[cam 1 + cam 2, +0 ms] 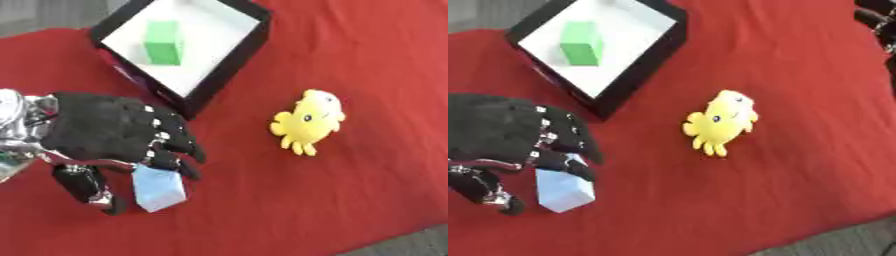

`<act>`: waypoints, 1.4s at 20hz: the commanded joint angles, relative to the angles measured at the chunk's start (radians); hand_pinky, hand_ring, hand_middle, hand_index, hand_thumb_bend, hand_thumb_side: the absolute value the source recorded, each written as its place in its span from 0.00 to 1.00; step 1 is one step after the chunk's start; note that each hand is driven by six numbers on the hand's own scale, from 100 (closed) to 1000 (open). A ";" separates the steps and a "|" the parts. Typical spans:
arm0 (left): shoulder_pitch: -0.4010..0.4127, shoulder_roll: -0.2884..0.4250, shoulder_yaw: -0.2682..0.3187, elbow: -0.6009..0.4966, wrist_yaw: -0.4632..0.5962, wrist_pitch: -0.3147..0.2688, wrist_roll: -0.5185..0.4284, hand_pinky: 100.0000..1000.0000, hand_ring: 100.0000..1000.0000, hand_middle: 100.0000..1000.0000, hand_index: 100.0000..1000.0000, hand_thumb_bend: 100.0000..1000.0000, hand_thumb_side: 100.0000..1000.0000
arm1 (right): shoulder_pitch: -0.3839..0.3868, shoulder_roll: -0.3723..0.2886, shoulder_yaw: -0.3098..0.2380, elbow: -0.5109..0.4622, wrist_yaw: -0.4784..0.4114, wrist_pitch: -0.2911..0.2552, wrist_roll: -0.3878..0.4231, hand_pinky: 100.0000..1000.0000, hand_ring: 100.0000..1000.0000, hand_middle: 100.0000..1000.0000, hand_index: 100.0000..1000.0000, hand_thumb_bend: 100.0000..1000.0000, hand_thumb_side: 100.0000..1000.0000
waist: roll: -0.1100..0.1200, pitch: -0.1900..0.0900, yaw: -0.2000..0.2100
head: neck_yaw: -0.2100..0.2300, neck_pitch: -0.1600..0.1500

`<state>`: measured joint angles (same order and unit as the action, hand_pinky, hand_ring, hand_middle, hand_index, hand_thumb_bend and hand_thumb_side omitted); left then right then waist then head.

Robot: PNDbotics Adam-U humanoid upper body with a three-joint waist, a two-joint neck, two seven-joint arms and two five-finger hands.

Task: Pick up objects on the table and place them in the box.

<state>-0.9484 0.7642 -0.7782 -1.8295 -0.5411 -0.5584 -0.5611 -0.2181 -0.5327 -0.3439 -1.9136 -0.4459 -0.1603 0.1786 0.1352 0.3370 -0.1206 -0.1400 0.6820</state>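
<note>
Red cloth bears yellow toy; left hand fingers reach over pale-blue block.

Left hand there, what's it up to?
The robot's left hand has its fingers open over a light blue block on the red cloth. A green block already lies in the box. A yellow plush toy is on the cloth right of the box, untouched. Part of the right hand shows at the right eye view's top right corner, idle.
</note>
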 commanded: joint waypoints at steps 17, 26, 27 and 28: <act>-0.010 -0.037 -0.025 0.094 -0.104 -0.349 -0.346 0.82 0.80 0.73 0.76 0.66 0.00 | -0.018 -0.029 -0.001 -0.018 -0.019 0.005 0.005 0.89 0.84 0.82 0.95 0.00 0.59 | -0.006 -0.016 -0.012 | 0.014 -0.009; -0.014 -0.046 -0.022 0.086 -0.064 -0.349 -0.346 0.76 0.71 0.57 0.63 0.59 0.00 | -0.018 -0.029 0.000 -0.018 -0.019 0.003 0.006 0.89 0.84 0.82 0.95 0.00 0.59 | -0.007 -0.016 -0.012 | 0.017 -0.007; -0.016 -0.046 -0.019 0.074 -0.047 -0.349 -0.346 0.74 0.68 0.53 0.59 0.61 0.00 | -0.018 -0.029 0.000 -0.018 -0.019 0.003 0.005 0.89 0.84 0.82 0.95 0.00 0.59 | -0.007 -0.017 -0.012 | 0.017 -0.007; -0.018 -0.046 -0.012 0.058 -0.024 -0.349 -0.346 0.74 0.67 0.52 0.57 0.62 0.00 | -0.018 -0.029 0.000 -0.018 -0.020 0.004 0.005 0.89 0.84 0.82 0.95 0.00 0.59 | -0.006 -0.017 -0.012 | 0.017 -0.006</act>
<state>-0.9468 0.7086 -0.8083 -1.7470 -0.5867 -0.5586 -0.5609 -0.2284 -0.5327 -0.3383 -1.9136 -0.4569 -0.1557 0.1831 0.1354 0.3375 -0.1312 -0.1250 0.6817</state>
